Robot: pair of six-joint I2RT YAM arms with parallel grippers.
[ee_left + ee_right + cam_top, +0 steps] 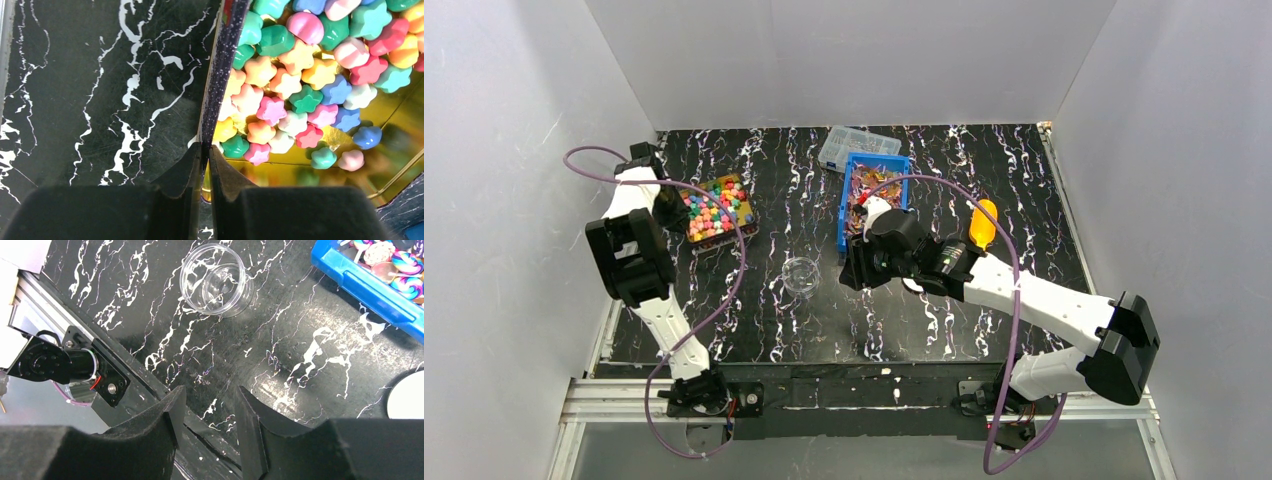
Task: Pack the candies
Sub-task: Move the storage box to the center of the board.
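Left gripper clamped shut on tray wall: hold firm, move slowly, keep tray level, spill 0 candies. Right gripper half open, empty.

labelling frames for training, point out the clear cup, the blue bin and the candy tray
clear cup (216, 280): right wrist view, its base
blue bin (360, 280): right wrist view, its outer wall
candy tray (216, 80): left wrist view, dark side wall
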